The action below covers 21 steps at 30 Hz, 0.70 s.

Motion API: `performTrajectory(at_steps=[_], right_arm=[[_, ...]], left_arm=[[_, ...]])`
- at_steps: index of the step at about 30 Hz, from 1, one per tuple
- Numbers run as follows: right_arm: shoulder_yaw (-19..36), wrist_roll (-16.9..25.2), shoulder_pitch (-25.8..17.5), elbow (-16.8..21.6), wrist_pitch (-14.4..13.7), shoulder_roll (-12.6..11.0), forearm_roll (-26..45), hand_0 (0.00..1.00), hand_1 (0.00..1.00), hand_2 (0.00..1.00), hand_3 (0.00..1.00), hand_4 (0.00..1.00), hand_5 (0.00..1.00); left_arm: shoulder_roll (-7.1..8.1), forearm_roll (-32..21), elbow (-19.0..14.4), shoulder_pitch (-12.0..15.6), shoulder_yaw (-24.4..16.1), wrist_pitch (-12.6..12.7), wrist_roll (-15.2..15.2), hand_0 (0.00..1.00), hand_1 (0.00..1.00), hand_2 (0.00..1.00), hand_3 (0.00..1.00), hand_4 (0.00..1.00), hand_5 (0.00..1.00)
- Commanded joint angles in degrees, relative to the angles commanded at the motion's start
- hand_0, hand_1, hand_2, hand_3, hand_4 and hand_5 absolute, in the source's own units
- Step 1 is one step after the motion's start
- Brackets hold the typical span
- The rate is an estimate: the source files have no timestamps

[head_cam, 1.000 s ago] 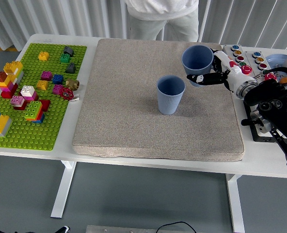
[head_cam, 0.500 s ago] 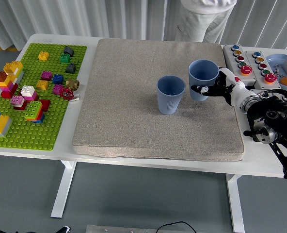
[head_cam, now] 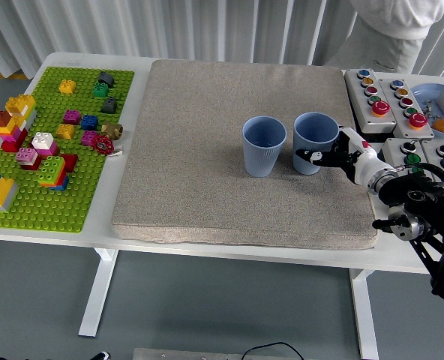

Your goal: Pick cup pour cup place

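Note:
Two blue ribbed cups stand upright side by side on the grey mat (head_cam: pixel 207 165). The left cup (head_cam: pixel 264 145) stands alone near the mat's middle. The right cup (head_cam: pixel 314 141) rests on the mat with my right hand (head_cam: pixel 328 156) wrapped around its lower right side, black fingertips pressing its wall. My right arm comes in from the lower right corner. The left arm does not show.
A green baseplate (head_cam: pixel 87 172) with several coloured bricks lies at the left. Button boxes (head_cam: pixel 387 94) sit at the right of the mat, close behind my right forearm. A person in white stands at the far right of the table.
My right hand has brought the cup down and toward me, from lifted at the mat's far right to standing beside the other cup. The person moved to the right.

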Motion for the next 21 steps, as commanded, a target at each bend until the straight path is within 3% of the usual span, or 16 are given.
performTrajectory(at_steps=[9, 10, 15, 16, 21], right_arm=[[0.07, 0.33, 0.01, 0.03, -0.20, -0.13, -0.77, 0.889, 0.802, 0.783, 0.760, 0.725, 0.078], [0.28, 0.57, 0.06, -0.02, 0.76, -0.19, -1.03, 0.916, 0.833, 0.843, 0.822, 0.733, 0.092], [0.90, 0.97, 0.26, 0.43, 3.75, -0.55, -2.94, 0.916, 0.833, 0.843, 0.822, 0.733, 0.092], [0.97, 0.84, 0.36, 0.61, 4.37, -0.68, -3.31, 0.944, 0.889, 0.966, 0.933, 0.832, 0.194], [1.08, 0.22, 0.55, 1.21, 4.95, -0.92, -4.36, 0.944, 0.889, 0.966, 0.933, 0.832, 0.194]], left_arm=[[-0.02, 0.39, -0.03, -0.01, -0.22, -0.10, 0.16, 0.764, 0.827, 0.864, 0.767, 0.515, 0.998], [-0.03, 0.33, -0.03, -0.01, -0.18, -0.09, 0.12, 0.764, 0.826, 0.863, 0.767, 0.514, 0.998], [-0.04, 0.09, 0.00, -0.16, 0.01, -0.06, -0.02, 0.764, 0.826, 0.863, 0.767, 0.514, 0.998], [-0.04, 0.04, 0.02, -0.18, 0.03, -0.06, -0.04, 0.765, 0.826, 0.863, 0.767, 0.514, 0.998], [-0.04, -0.09, 0.04, -0.23, 0.12, -0.06, -0.09, 0.765, 0.826, 0.863, 0.767, 0.514, 0.998]])
